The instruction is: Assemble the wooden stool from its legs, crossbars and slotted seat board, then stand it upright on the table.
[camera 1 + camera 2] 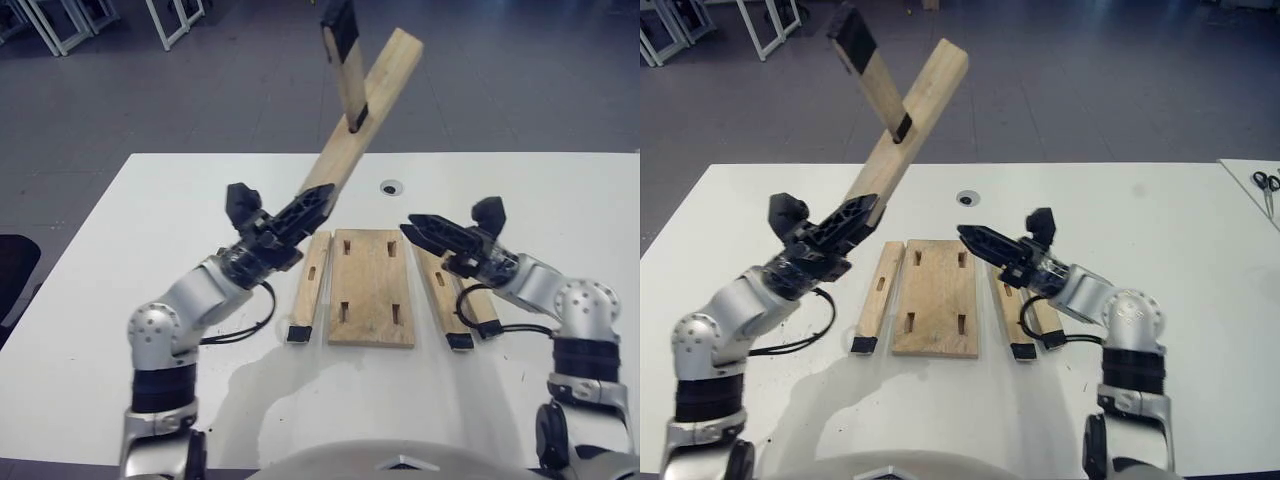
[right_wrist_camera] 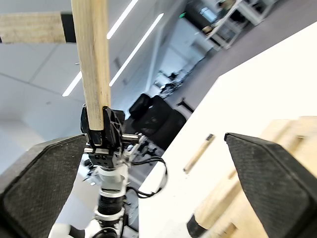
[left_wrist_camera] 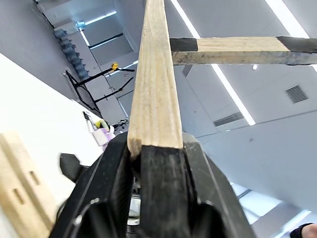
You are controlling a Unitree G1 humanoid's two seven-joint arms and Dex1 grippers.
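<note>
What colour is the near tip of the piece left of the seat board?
Its tip is black, clearest in left eye view.

The right gripper (image 2: 156, 144), fingers (image 2: 44, 183) spread wide, frames a wooden leg (image 2: 91, 54).
The left gripper (image 2: 103, 124) clamps the leg's foot; a crossbar (image 2: 29, 27) meets it higher up.

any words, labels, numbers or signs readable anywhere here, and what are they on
None can be read.
No print shows on the slotted seat board, the loose slotted leg beside it, the leg-and-crossbar assembly held in the left gripper, or the white table.
</note>
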